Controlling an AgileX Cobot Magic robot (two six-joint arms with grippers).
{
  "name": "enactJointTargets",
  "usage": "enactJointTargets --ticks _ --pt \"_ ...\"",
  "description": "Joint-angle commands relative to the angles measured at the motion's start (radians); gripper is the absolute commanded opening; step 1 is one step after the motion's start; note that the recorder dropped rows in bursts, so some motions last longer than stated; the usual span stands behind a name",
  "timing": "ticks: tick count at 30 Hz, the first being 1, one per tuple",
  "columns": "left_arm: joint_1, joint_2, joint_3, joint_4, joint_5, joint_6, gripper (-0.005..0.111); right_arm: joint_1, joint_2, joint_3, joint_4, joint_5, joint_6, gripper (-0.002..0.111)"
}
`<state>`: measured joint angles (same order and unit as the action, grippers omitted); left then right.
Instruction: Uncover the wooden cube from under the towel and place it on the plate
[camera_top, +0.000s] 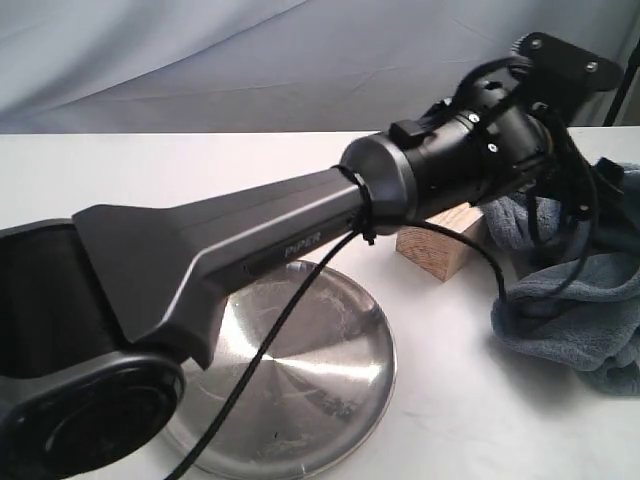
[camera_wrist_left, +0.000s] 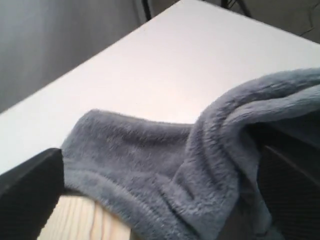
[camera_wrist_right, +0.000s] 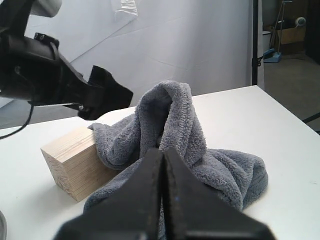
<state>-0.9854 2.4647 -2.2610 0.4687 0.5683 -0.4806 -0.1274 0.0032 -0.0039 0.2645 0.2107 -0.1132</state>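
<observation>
1. The wooden cube (camera_top: 438, 250) rests on the white table (camera_top: 150, 170), near the plate (camera_top: 300, 400) but not on it, with one end bare.
2. The towel (camera_wrist_right: 175, 130) drapes over the cube's other end and is bunched up into a peak.
3. The left gripper (camera_wrist_left: 160, 165) hangs over cube and towel with its jaws spread wide. A towel fold lies between them, unclamped.
4. The right gripper (camera_wrist_right: 162, 157) is pressed closed and empty, near the towel.
</observation>
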Motion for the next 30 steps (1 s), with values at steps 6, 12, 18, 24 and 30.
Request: enactJointTargets --ticks 6,12,18,24,30 --pt "0.102 0.004 -0.001 -0.4 0.067 0.172 0.099 0.001 -0.003 0.004 0.002 -0.001 -0.008 0.0" --pt "0.109 0.034 -0.001 -0.531 0.062 0.168 0.099 0.001 -0.003 0.004 0.002 -0.001 -0.008 0.0" --pt "0.126 0.071 -0.001 -0.662 -0.018 0.168 0.099 0.001 -0.003 0.004 0.002 -0.001 -0.008 0.0" --pt "0.126 0.074 -0.001 -0.734 -0.064 0.17 0.099 0.001 -0.003 0.004 0.002 -0.001 -0.008 0.0" --pt "0.126 0.089 -0.001 -0.777 -0.024 0.17 0.099 0.001 -0.003 0.004 0.002 -0.001 -0.008 0.0"
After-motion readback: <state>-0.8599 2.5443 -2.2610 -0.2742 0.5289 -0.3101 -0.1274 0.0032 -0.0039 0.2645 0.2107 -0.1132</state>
